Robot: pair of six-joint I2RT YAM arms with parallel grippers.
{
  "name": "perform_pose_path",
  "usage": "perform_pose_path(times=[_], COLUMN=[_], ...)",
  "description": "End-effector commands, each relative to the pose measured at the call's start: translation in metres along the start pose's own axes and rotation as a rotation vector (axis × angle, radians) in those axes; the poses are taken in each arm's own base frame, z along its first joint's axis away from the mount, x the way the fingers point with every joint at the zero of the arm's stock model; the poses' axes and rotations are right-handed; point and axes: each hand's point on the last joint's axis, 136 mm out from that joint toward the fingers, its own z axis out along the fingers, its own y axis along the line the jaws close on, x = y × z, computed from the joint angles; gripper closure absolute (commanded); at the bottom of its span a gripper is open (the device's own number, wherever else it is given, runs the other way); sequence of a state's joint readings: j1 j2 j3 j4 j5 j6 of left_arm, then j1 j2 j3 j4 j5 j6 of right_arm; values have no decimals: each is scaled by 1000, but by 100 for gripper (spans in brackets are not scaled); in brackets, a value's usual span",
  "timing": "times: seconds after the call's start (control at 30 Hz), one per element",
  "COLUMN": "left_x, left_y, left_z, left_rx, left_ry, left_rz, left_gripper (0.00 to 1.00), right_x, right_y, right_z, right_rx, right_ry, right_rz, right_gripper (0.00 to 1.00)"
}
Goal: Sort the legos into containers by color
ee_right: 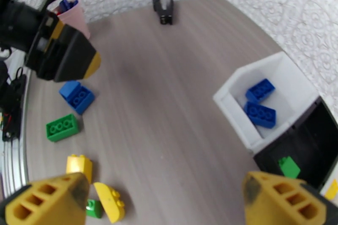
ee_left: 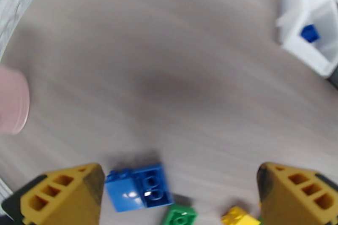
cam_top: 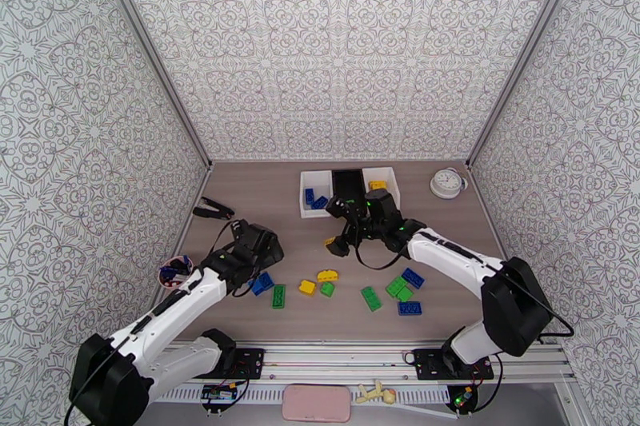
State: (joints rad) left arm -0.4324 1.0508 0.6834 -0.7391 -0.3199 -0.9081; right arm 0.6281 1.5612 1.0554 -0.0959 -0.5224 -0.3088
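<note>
Loose legos lie across the near half of the table: a blue one, greens, yellows and more blues at the right. The containers stand in a row at the back: a white bin holding two blue bricks, a black bin holding a green brick, and a white bin with a yellow one. My left gripper hangs open just above the blue brick. My right gripper stands open and empty, near the bins.
A pink cup stands at the left wall, next to my left arm. A black clip lies further back on the left. A round white clock sits at the back right. Patterned walls close in three sides.
</note>
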Motion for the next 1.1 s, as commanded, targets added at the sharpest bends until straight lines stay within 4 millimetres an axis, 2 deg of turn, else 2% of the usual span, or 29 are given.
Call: perform_pose_path(times=[0.0, 0.27, 0.5, 0.73, 1.07], left_x=[39, 66, 68, 73, 63], left_y=[32, 44, 53, 63, 86], left_z=[7, 15, 21, 26, 17], left_rx=[-59, -53, -97, -132, -232], left_ry=[177, 300, 319, 327, 263], left_rz=[-81, -69, -63, -76, -127], left_gripper=[4, 19, 29, 34, 33], right_x=[-9, -11, -10, -7, -5], right_y=[9, 8, 4, 5, 3], right_z=[9, 20, 23, 23, 24], right_rx=[-61, -79, -71, -69, -63], right_ry=[-1, 10, 21, 28, 32], right_rz=[-27, -34, -38, -32, -31], right_gripper=[0, 0, 0, 0, 0])
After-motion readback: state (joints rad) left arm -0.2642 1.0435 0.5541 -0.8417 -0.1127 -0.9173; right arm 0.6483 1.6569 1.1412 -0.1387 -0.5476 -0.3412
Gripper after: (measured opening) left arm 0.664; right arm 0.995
